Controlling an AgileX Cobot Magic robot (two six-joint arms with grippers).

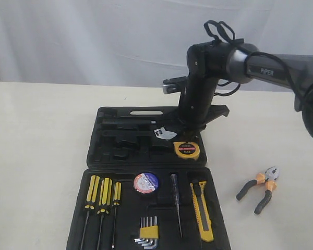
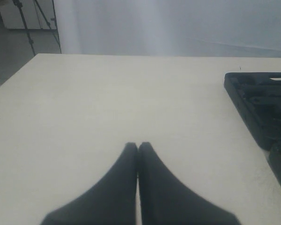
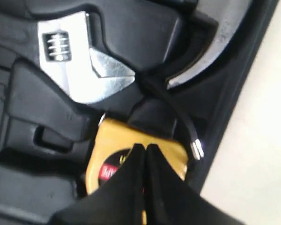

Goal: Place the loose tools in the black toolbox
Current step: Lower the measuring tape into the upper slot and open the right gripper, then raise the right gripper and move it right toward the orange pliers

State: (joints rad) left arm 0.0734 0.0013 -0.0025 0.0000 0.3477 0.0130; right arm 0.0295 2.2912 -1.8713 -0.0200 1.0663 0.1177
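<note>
The right pincer (image 3: 145,149) is closed tight, fingertips pressed together with nothing between them, poised over the yellow tape measure (image 3: 131,159). Whether the tips touch it cannot be told. The tape measure sits in a recess at the right end of the far half of the open black toolbox (image 1: 94,156), just beside a steel wrench (image 3: 75,61).

The left pincer (image 2: 138,146) is likewise closed and empty, low over bare table, with the toolbox off to one side.

The right arm (image 1: 261,67) reaches in from the right, its forearm nearly level, then bends sharply at the wrist and points steeply down into the case.

In the near half lie the tape roll (image 1: 146,182) and the knife (image 1: 202,211), along with four screwdrivers (image 1: 101,200) and a set of hex keys (image 1: 148,232). The pliers (image 1: 265,179) lie outside on the table (image 1: 36,135), well apart to the right of the toolbox, handles spread.

The table is pale cream and matte. A white curtain (image 1: 94,36) closes off the room behind.
</note>
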